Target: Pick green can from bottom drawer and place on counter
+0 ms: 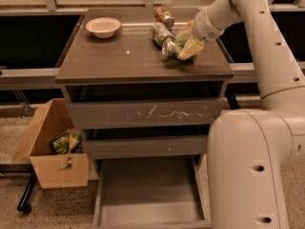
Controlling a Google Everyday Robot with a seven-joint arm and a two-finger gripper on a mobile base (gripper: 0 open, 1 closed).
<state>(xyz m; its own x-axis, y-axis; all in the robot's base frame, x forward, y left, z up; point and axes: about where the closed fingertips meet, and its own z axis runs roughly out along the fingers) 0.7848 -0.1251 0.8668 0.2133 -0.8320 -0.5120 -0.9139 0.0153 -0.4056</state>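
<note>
Placing step, prob. near its end: the green can is out of the bottom drawer, which stands pulled out and bare at the bottom centre of the frame. The can is up on the counter, upper centre-right. It lies tilted on its side, not upright, and looks to be resting on the top or just off it; can't say for sure. The gripper is right at the can's lower-right end, reaching in from the upper right w/ the arm bent over the counter's right edge. Can't tell whether it's clamped on the can or has let go, since the contact is hidden. Another can, silver-white, lies just behind the green one, with a brown one beyond it toward the top of the frame, close but seemingly apart. A white bowl sits well off at upper left. The drawer w/ the scratched front is mid-frame, closed or nearly so, and a cardboard box stands on the floor at lower left. Next move, as I judge it: make sure the can is fully down and settled, then lift straight up and back to the right. Do it slowly — a can on its side may roll toward the other cans or the front edge, so no sideways nudge on the way out.
</note>
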